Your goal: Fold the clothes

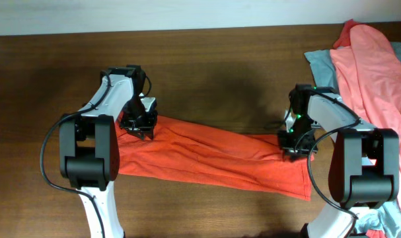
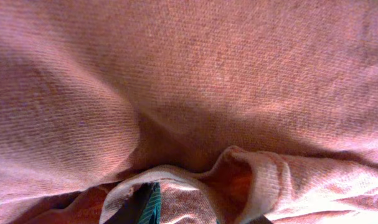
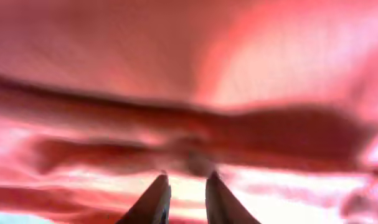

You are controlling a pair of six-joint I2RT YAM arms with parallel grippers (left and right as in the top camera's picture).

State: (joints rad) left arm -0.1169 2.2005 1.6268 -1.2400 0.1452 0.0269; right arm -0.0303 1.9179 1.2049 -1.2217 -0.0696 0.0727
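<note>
The orange-red T-shirt (image 1: 213, 155) lies bunched in a long band across the table, running from left to lower right. No lettering shows. My left gripper (image 1: 142, 127) is down on the band's upper left end. In the left wrist view the T-shirt (image 2: 195, 81) fills the frame and a fold of it wraps over the finger of the left gripper (image 2: 176, 208), which is part open. My right gripper (image 1: 292, 147) is down on the band's upper right edge. In the right wrist view the right gripper (image 3: 184, 183) has its fingers nearly together, holding nothing.
A paler salmon-pink garment (image 1: 375, 73) lies heaped at the right edge over a grey-blue garment (image 1: 319, 63). More grey-blue cloth (image 1: 382, 221) shows at the lower right by the right arm's base. The dark wooden table (image 1: 220, 73) runs to a wall at the back.
</note>
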